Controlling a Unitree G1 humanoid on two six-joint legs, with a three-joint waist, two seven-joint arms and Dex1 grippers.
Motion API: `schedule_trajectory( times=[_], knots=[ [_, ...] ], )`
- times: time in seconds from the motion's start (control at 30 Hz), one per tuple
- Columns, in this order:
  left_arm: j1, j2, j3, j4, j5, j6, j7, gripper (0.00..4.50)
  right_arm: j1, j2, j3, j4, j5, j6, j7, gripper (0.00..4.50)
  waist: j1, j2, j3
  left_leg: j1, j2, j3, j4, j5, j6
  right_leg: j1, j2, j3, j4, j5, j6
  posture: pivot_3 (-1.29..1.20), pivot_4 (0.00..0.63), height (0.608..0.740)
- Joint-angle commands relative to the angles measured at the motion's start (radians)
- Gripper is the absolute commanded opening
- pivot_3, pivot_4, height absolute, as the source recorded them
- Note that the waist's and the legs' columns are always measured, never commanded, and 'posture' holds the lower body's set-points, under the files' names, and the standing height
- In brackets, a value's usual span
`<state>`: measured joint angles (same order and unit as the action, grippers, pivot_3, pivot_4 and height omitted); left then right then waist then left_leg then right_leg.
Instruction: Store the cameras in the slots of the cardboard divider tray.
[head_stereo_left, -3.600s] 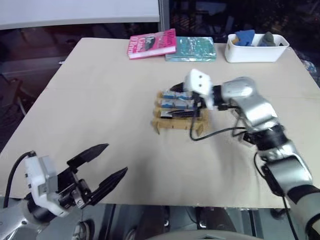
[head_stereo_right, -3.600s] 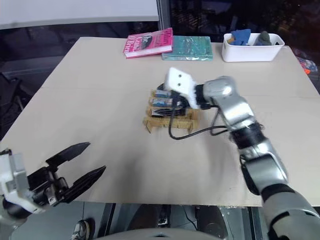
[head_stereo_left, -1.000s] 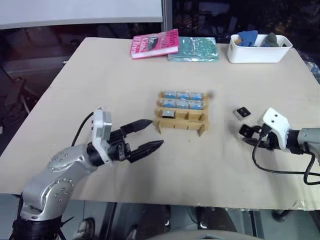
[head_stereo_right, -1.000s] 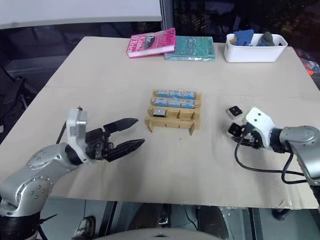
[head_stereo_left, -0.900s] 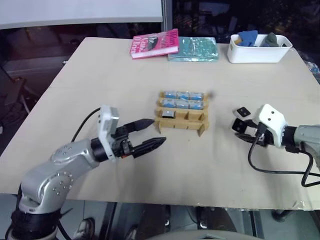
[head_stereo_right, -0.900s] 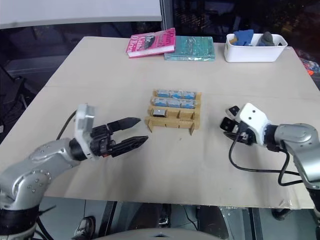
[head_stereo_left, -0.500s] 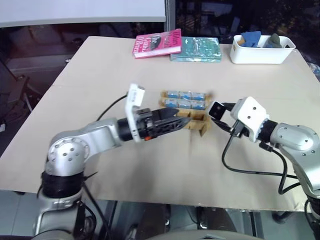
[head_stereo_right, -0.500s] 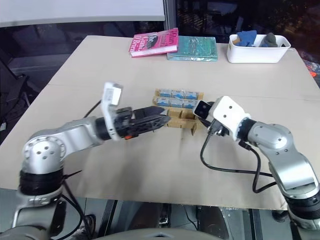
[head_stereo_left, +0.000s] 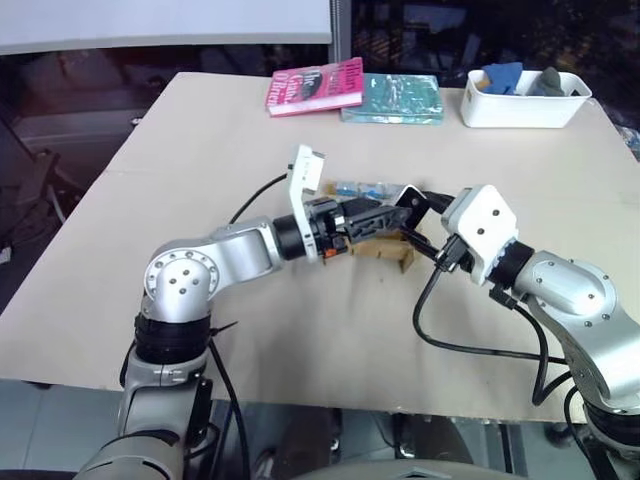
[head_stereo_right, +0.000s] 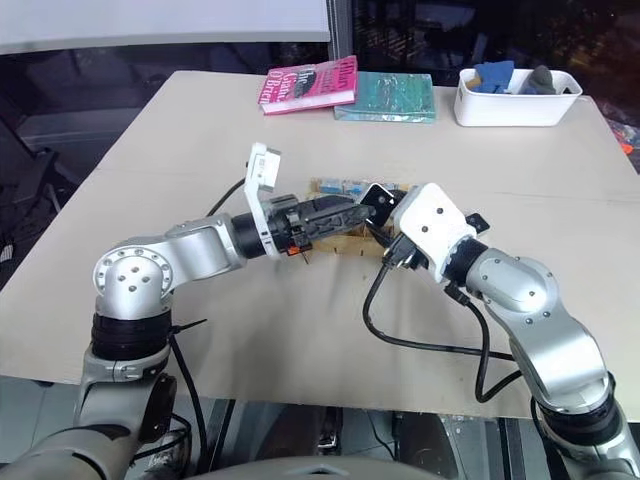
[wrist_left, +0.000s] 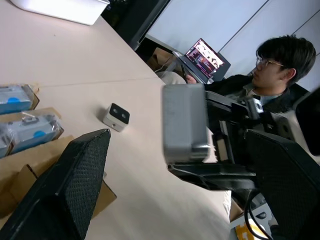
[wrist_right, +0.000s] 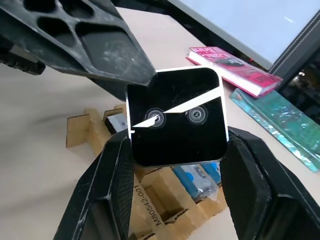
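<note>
Table (head_stereo_left: 200, 150): tan top. Tray (wrist_right: 165, 200): mid-table, cameras (wrist_left: 22, 131) in its far rows. Spare camera (wrist_left: 116, 116): loose on the table beside the tray. My left gripper (wrist_left: 165, 165): fingers wide, over the tray. My right gripper (wrist_right: 175, 165): clamped on a camera (wrist_right: 176, 122), lens face showing, above the tray.

black-faced camera (wrist_right: 176, 123) held over partly filled cardboard divider tray (wrist_right: 150, 197).

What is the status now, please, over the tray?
Right end effector shut on a camera. Left end effector open, beside it above the cardboard divider tray. One more camera loose on table. Left fingers crowd the slots.
</note>
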<state>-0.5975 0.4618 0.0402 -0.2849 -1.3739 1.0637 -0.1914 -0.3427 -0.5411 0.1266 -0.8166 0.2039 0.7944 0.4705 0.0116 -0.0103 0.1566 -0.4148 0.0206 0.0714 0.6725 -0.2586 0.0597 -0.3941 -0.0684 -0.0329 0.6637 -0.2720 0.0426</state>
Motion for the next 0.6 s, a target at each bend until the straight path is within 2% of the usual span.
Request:
schedule_trajectory(
  times=[0.03,0.6],
  knots=[
    [-0.029,-0.008,0.025,-0.002,-0.005,-0.006,-0.001,4.50,-0.019,-0.005,-0.002,-0.055,-0.007,0.000,-0.015,1.92,0.000,0.000,0.000,0.000,0.000,0.000,0.000,0.000,0.000,0.000,0.000,0.000,0.000,0.000,0.000,0.00,0.150,0.740],
    [-0.056,-0.032,0.015,0.019,0.000,0.004,-0.009,4.50,-0.013,-0.028,0.001,-0.078,-0.014,0.002,-0.019,1.92,0.001,0.000,0.000,0.000,0.000,0.000,0.000,0.000,0.000,0.000,0.000,0.000,0.000,0.000,0.000,0.00,0.150,0.740]
  ],
)
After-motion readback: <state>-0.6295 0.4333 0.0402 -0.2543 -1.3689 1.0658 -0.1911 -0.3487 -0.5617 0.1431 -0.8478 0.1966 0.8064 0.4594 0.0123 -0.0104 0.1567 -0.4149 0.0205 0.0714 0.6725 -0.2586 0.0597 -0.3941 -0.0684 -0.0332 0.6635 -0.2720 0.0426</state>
